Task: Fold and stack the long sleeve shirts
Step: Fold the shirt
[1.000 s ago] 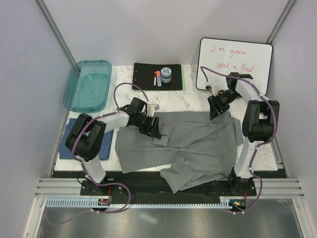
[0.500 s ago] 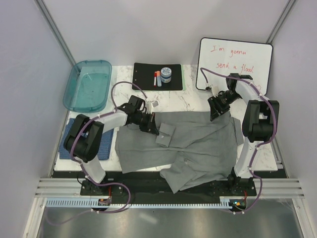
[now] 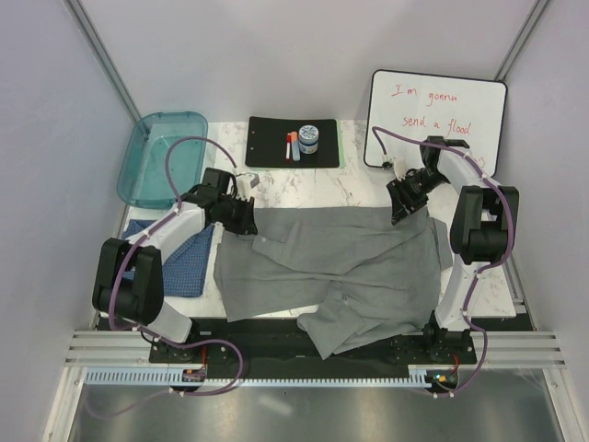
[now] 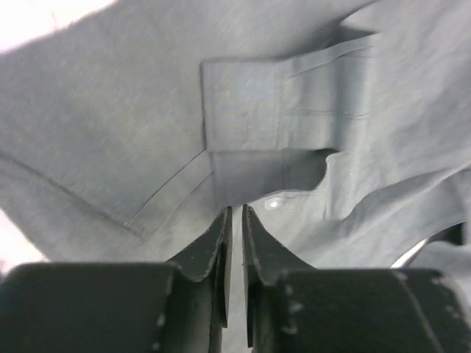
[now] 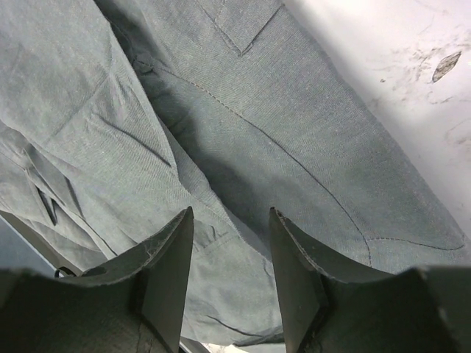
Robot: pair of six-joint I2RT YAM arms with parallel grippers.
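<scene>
The grey shirt [image 3: 368, 267] lies spread over the middle of the table, and its lower part hangs over the near edge. My left gripper [image 3: 246, 219] is at the shirt's far left corner. Its jaws [image 4: 234, 212] are almost together above grey cloth, and a sleeve cuff [image 4: 243, 103] lies flat just ahead of them. My right gripper [image 3: 400, 208] is open over the shirt's far right edge, its jaws [image 5: 230, 213] wide apart above the cloth [image 5: 294, 132] and holding nothing. The blue patterned shirt [image 3: 179, 262] lies at the table's left edge, partly under my left arm.
A teal tray [image 3: 164, 158] stands at the back left. A black mat [image 3: 271, 143] at the back middle carries a small jar [image 3: 309, 139] and a marker [image 3: 290, 147]. A whiteboard [image 3: 437, 120] leans at the back right, behind the right arm.
My left gripper has swung left and back from the shirt's middle to its far left corner, uncovering more of the blue shirt. The cuff flap has shifted left. The right arm has stayed in place.
</scene>
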